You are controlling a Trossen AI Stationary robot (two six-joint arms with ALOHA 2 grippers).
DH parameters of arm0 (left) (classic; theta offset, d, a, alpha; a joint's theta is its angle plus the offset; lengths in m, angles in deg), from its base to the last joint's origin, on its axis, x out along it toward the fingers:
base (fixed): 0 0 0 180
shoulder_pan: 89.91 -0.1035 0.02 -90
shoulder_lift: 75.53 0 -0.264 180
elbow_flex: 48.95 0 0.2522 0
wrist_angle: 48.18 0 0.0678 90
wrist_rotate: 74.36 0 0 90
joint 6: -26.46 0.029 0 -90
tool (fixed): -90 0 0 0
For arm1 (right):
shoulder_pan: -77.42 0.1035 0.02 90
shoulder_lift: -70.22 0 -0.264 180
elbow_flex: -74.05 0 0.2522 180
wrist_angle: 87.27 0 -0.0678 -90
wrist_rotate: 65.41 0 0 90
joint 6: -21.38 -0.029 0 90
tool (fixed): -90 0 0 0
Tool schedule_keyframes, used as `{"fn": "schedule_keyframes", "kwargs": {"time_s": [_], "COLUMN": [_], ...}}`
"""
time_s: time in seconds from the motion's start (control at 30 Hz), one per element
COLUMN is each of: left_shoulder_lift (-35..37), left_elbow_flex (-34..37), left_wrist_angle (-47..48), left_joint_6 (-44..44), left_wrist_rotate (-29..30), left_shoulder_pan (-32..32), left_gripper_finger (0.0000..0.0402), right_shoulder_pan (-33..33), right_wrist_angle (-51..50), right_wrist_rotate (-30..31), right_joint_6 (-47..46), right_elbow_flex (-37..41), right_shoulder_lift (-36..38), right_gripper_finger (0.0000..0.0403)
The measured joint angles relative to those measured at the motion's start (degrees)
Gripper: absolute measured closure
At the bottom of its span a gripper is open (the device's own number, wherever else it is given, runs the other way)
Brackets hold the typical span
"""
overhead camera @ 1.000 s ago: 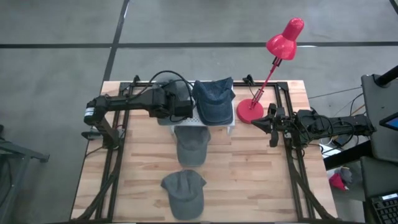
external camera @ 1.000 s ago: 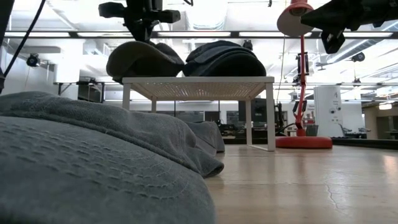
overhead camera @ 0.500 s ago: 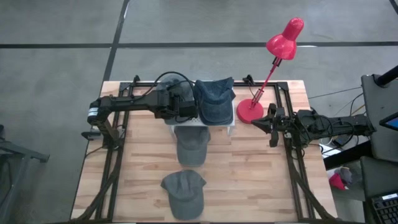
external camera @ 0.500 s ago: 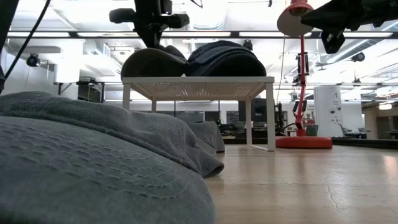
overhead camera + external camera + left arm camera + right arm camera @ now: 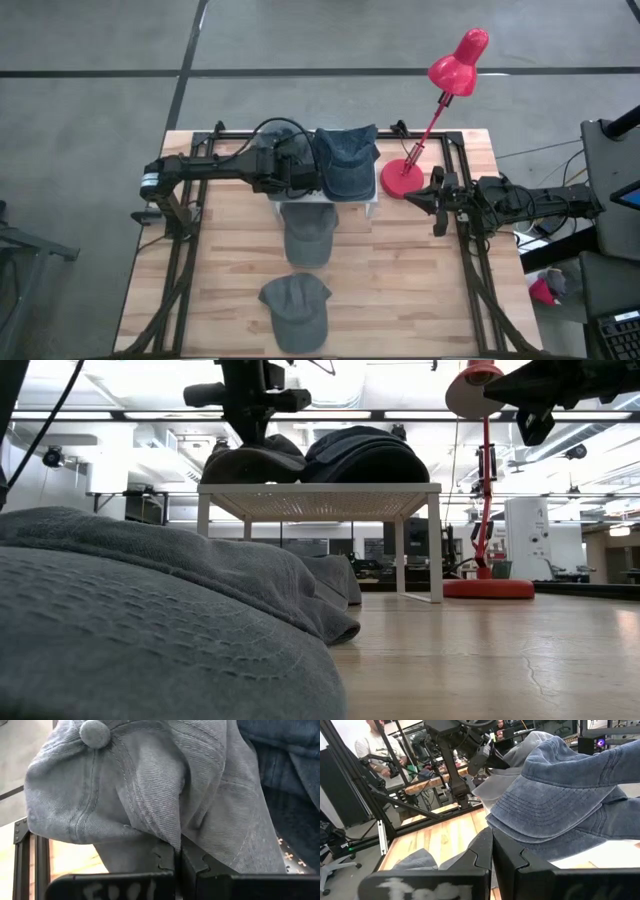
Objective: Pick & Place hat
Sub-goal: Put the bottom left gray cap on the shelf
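On white rack (image 5: 372,205): two hats; below, two more.

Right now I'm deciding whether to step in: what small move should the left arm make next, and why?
Probably open the jaws and let go. The left gripper is shut on the grey cap, which already rests on the white rack beside the blue cap.
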Motion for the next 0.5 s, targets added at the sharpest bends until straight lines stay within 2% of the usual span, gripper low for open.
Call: {"fn": "schedule_keyframes", "kwargs": {"time_s": [0.5], "left_shoulder_lift": [0.0], "left_elbow_flex": [2.0], "left_wrist_angle": [-4.9], "left_joint_6": [3.2], "left_wrist_rotate": [-0.5], "left_shoulder_pan": [0.0], "left_gripper_finger": [0.0401], "right_shoulder_pan": [0.0], "right_wrist_angle": [0.1], "right_wrist_rotate": [0.0], "right_joint_6": [-0.1], "right_elbow_flex": [0.0], "right_shoulder_lift": [0.0], "right_gripper_finger": [0.0394]}}
